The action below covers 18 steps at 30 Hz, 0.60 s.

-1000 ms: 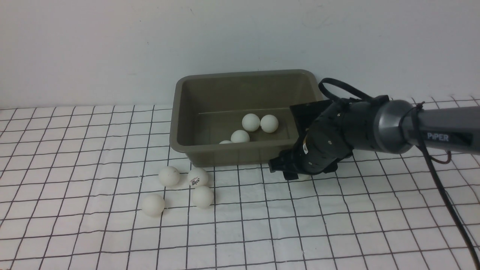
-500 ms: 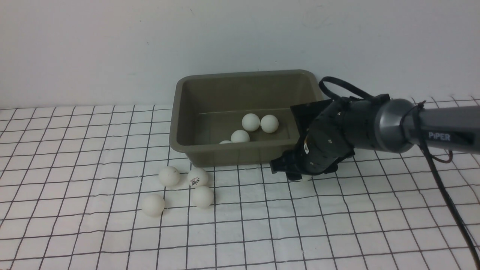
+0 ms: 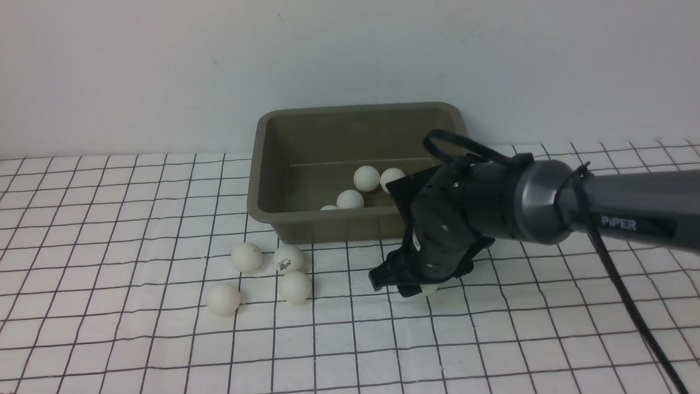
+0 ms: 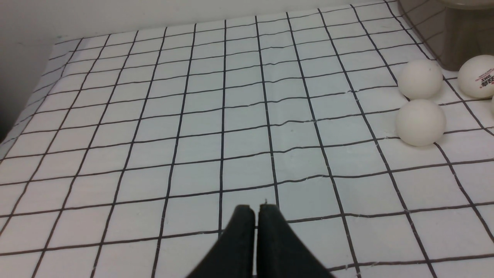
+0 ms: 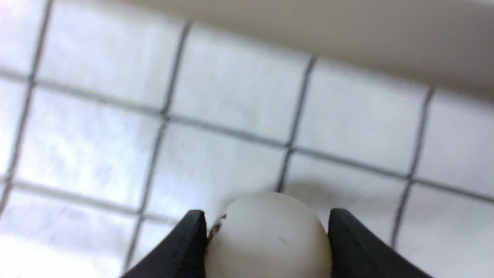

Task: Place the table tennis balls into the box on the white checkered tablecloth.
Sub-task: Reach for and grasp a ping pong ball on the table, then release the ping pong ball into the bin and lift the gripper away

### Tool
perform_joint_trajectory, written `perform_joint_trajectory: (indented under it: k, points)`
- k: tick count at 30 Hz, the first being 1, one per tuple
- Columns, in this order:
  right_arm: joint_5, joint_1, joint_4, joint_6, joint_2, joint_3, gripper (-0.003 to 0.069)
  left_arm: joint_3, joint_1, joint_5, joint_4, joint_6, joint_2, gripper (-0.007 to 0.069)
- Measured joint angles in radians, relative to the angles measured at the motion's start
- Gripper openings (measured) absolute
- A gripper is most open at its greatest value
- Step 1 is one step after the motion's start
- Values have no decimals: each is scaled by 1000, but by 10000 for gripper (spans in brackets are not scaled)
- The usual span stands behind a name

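One table tennis ball is clamped between the right fingers, low over the white checkered tablecloth just before the box. Four balls lie inside it; four more balls cluster on the cloth nearby. The left fingers are pressed together, empty.

plain wht bg wall, even light

- The box, an olive-grey tub with rounded corners and a flared rim, stands open at the far edge of the white checkered tablecloth.
- Four white table tennis balls lie inside, around its middle.
- Four more cluster off its near left corner; one logo ball shows dark print.
- The held ball sits pinched in the right gripper, before the box's near wall.
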Motion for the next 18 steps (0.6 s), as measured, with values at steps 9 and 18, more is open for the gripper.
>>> perform_joint_trajectory:
  k: [9,18]
  points:
    - [84,112,-15,-1,-163,-1,361,0,0,0,0,0,0,-4]
    - [23,59,-182,-1,-340,-118,361,0,0,0,0,0,0,-4]
